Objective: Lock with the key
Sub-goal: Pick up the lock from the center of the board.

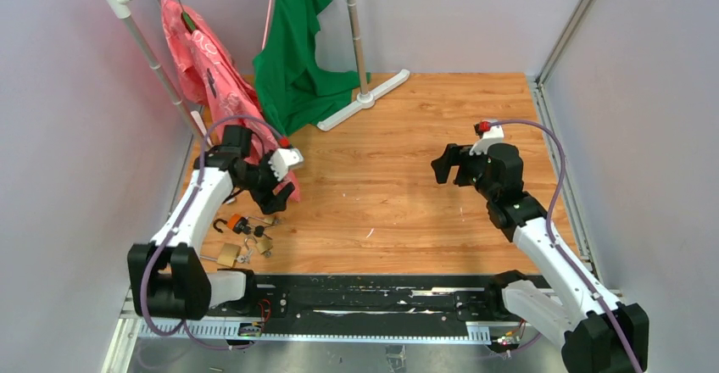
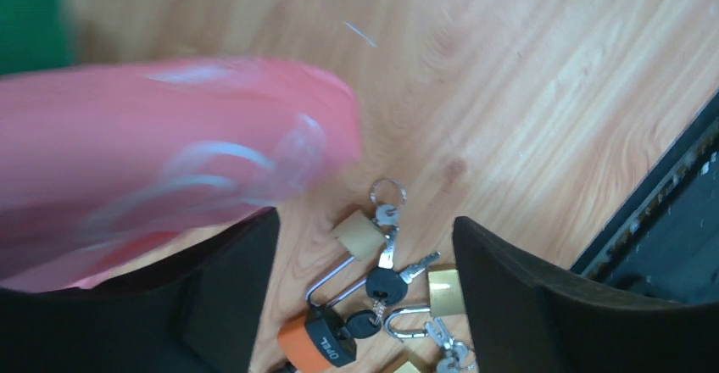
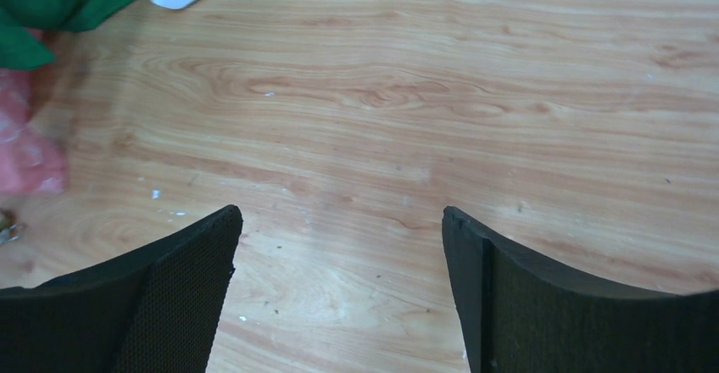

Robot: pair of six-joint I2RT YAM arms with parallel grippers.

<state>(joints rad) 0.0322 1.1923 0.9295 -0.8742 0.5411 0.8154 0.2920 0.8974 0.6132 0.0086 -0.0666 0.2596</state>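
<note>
A small heap of padlocks and keys (image 1: 244, 236) lies on the wooden table near the left arm. In the left wrist view I see an orange and black padlock (image 2: 320, 340) with its shackle open, a brass padlock (image 2: 359, 235), a second brass padlock (image 2: 446, 292) and black-headed keys (image 2: 386, 286) on rings. My left gripper (image 2: 365, 263) is open and empty, hovering above the heap with the locks between its fingers. My right gripper (image 3: 339, 237) is open and empty over bare wood at mid right (image 1: 451, 166).
A white clothes rack (image 1: 363, 93) stands at the back with a pink garment (image 1: 212, 76) and a green garment (image 1: 292, 47). The pink cloth hangs close beside my left gripper (image 2: 161, 153). A black rail (image 1: 365, 297) runs along the near edge.
</note>
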